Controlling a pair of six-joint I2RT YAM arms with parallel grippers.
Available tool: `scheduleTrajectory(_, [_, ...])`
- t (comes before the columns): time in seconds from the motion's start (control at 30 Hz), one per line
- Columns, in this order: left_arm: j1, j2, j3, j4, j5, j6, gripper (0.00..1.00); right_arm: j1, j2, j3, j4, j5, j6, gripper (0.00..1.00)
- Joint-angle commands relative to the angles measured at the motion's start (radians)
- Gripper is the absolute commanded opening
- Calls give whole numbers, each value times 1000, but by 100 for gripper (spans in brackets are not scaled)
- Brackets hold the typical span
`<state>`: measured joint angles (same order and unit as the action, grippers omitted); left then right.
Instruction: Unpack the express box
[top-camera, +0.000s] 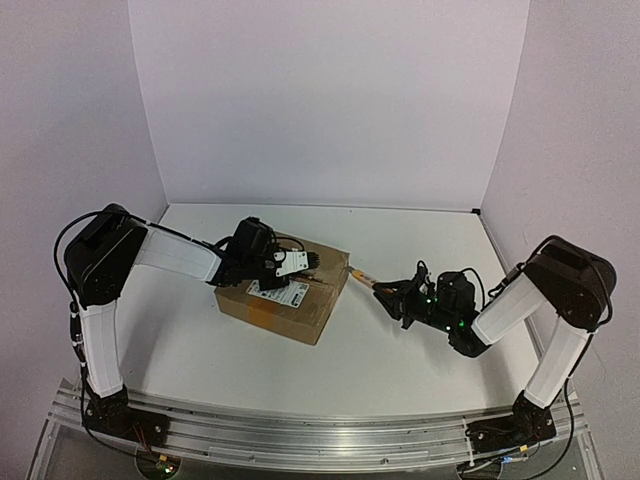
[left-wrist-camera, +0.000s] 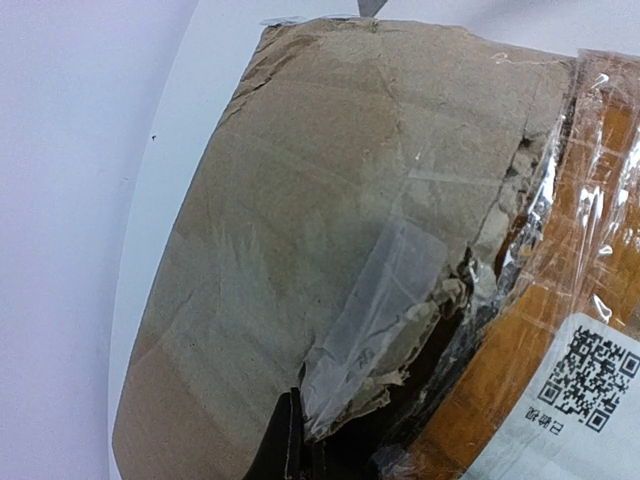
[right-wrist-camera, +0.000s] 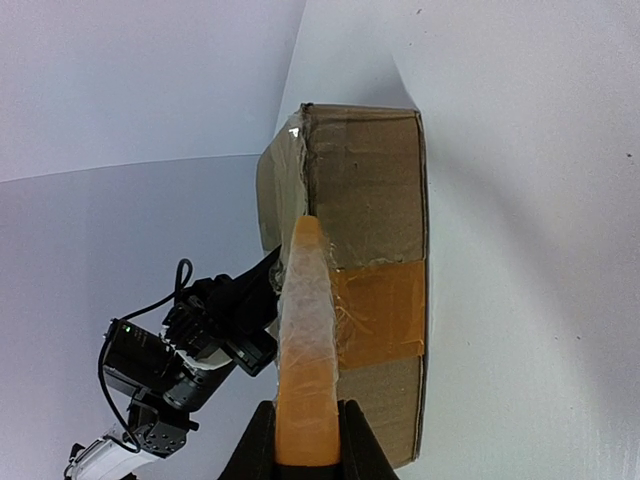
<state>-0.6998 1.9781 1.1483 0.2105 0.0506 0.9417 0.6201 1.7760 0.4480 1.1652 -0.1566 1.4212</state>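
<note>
The express box (top-camera: 285, 300) is a brown cardboard carton at the table's middle, with a white barcode label (top-camera: 280, 292) on top. My left gripper (top-camera: 305, 262) rests on the box top, shut. In the left wrist view its dark fingertips (left-wrist-camera: 285, 440) sit beside a torn flap of clear tape (left-wrist-camera: 380, 310) on the cardboard (left-wrist-camera: 300, 200). My right gripper (top-camera: 400, 295) is to the right of the box, shut on an orange box cutter (top-camera: 368, 280). The cutter points from the jaws of the right gripper (right-wrist-camera: 307, 440) toward the top edge of the box (right-wrist-camera: 370, 180).
White walls enclose the white table (top-camera: 400, 240) at the back and on both sides. The left arm's wrist and camera (right-wrist-camera: 190, 350) lie just behind the box in the right wrist view. An orange tape band (right-wrist-camera: 385, 305) crosses the box side.
</note>
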Motion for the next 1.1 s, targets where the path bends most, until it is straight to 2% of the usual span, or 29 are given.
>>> scheduleTrajectory(0.0, [-10, 24, -43, -80, 82, -39, 0, 10, 13, 59, 50, -12, 0, 0])
scheduleTrajectory(0.17, [-16, 30, -38, -38, 77, -72, 0, 35, 37, 66, 50, -25, 18, 0])
scheduleTrajectory(0.5, [-16, 47, -9, 54, -80, -198, 0, 141, 59, 40, 15, 0, 79, 0])
scheduleTrajectory(0.63, [-15, 51, 8, 68, -134, -229, 0, 187, 4, 8, -84, 9, 77, 0])
scheduleTrajectory(0.8, [-15, 56, 12, 91, -155, -245, 0, 198, -63, 17, -228, -50, 26, 0])
scheduleTrajectory(1.07, [-14, 61, 27, 112, -188, -252, 0, 241, -69, 19, -270, -145, -5, 0])
